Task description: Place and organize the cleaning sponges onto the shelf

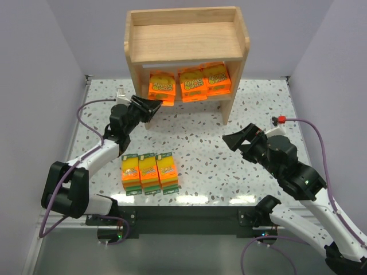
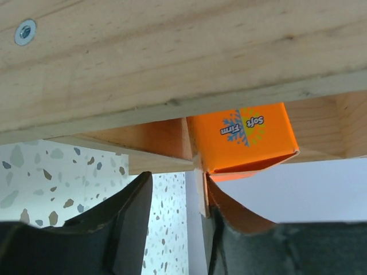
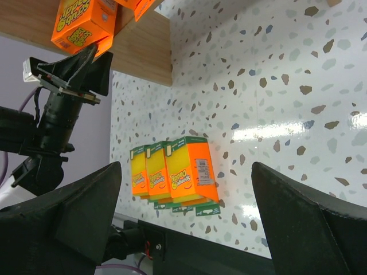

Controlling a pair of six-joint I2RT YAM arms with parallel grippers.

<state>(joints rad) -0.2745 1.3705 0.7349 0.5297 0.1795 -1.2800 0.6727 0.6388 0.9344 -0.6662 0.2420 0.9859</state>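
The wooden shelf (image 1: 183, 40) stands at the table's far side. Three flat orange sponge packs (image 1: 192, 83) lie on its lower tier. Three yellow-and-green sponge packs (image 1: 148, 170) stand side by side on the table near the front, also seen in the right wrist view (image 3: 189, 172). My left gripper (image 1: 152, 106) is open at the left end of the lower tier, right by the leftmost orange pack (image 2: 243, 137); its right finger (image 2: 241, 229) is close under that pack's edge. My right gripper (image 1: 238, 137) is open and empty above the table, right of the yellow-and-green packs.
The shelf's left side panel and lower board (image 2: 172, 51) fill the left wrist view, close above the fingers. The shelf's top tier is bare. Purple cables (image 1: 86, 114) trail from both arms. Speckled table (image 1: 200, 143) lies between shelf and packs.
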